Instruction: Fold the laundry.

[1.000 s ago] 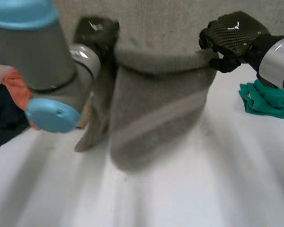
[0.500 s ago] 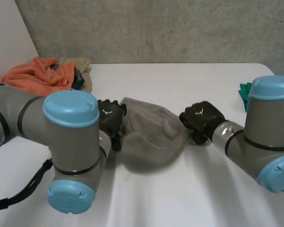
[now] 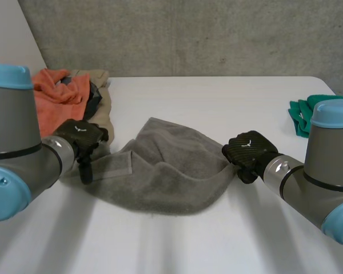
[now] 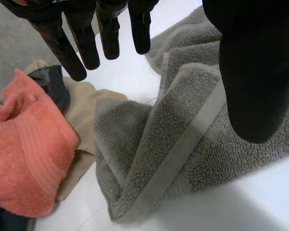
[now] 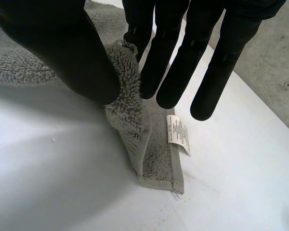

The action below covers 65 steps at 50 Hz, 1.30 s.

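A grey towel (image 3: 166, 171) lies crumpled in the middle of the white table (image 3: 217, 240). My left hand (image 3: 79, 136) hovers over the towel's left end, fingers straight and thumb apart, holding nothing. In the left wrist view that hand (image 4: 253, 72) stands above a banded fold of the towel (image 4: 183, 144). My right hand (image 3: 248, 151) is at the towel's right end. In the right wrist view its thumb (image 5: 62, 43) and a finger pinch a fold of the towel (image 5: 130, 110) near a corner, where a white label (image 5: 178, 134) sticks out.
A pile of laundry sits at the back left: an orange towel (image 3: 54, 91), a beige cloth (image 3: 104, 117) and something dark. A green cloth (image 3: 303, 114) lies at the table's right edge. A concrete wall stands behind the table.
A second ago both hands held the towel up in the air. It now lies on the table. The left hand has let go and moved off to the left; the right keeps its pinch.
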Available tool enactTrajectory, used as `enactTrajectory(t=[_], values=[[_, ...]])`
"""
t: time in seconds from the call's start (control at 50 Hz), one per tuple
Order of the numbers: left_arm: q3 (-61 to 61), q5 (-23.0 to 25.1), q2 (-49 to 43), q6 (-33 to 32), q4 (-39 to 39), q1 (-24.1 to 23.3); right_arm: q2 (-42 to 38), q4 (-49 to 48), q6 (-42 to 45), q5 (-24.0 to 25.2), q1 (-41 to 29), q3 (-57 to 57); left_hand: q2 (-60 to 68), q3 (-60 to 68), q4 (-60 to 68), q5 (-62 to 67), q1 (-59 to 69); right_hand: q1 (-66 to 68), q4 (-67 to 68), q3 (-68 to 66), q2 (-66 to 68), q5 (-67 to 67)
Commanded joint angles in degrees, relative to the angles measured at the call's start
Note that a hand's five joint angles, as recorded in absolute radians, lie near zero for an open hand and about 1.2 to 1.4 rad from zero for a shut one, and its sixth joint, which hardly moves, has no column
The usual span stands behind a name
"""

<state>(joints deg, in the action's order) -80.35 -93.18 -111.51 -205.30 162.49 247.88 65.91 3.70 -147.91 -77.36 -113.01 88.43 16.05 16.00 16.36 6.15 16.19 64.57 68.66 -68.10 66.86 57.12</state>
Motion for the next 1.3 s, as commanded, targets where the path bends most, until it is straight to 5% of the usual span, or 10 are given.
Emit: enactTrajectory(t=[0.02,0.32,0.36,0.44,0.66,0.76,0.88,1.0,1.1,1.3], values=[[-0.6,4.2,-3.8,-2.3,7.0,-0.6,-0.1,0.0,0.0,-0.3,-0.1,0.1,5.1,5.1,4.8,5.0,5.0,15.4,11.3,-11.9,13.1,12.9],[7.1,-1.8,-17.8,-5.4,12.5,-4.2,0.4,0.8,-0.3,0.0,0.8,0.8,15.7,15.7,15.4,15.6,15.5,15.4,11.3,-11.9,13.1,12.9],[8.0,-1.7,-18.6,-5.5,12.5,-4.3,0.4,0.9,-0.3,0.0,0.9,0.8,22.7,22.8,22.4,22.6,22.6,15.4,11.3,-11.9,13.1,12.9],[9.8,-1.4,-18.5,-5.0,12.3,-4.2,0.7,1.0,0.1,-0.4,1.4,0.7,63.9,64.0,63.6,63.8,63.8,15.4,11.3,-11.9,13.1,12.9],[5.4,-0.6,6.5,5.8,6.6,-3.2,11.2,7.8,4.1,-4.5,5.5,-4.4,64.0,64.0,63.6,63.9,63.8,15.4,11.3,-11.9,13.1,12.9],[6.0,3.9,20.9,9.2,2.8,0.7,20.5,15.5,5.3,-6.3,7.7,-11.5,64.0,64.0,63.6,63.9,63.8,15.4,11.3,-11.9,13.1,12.9],[7.2,8.3,25.7,9.7,-3.6,5.8,24.1,27.7,5.3,-5.4,9.4,-19.3,64.0,64.0,63.6,63.9,63.8,15.4,11.3,-11.9,13.1,12.9],[5.8,10.6,19.7,8.3,-8.2,8.9,18.7,39.5,8.9,-3.0,10.7,-22.6,64.0,64.0,63.6,63.9,63.8,15.4,11.3,-11.9,13.1,12.9],[7.0,9.8,9.2,6.6,-6.1,8.1,11.2,39.2,12.4,-3.0,9.3,-23.0,64.0,64.0,63.6,63.9,63.8,15.4,11.3,-11.9,13.1,12.9],[30.2,4.2,-9.5,5.7,13.3,3.0,-6.6,23.9,11.5,-11.8,6.2,-41.0,64.0,64.0,63.6,63.9,63.8,15.4,11.3,-11.9,13.1,12.9]])
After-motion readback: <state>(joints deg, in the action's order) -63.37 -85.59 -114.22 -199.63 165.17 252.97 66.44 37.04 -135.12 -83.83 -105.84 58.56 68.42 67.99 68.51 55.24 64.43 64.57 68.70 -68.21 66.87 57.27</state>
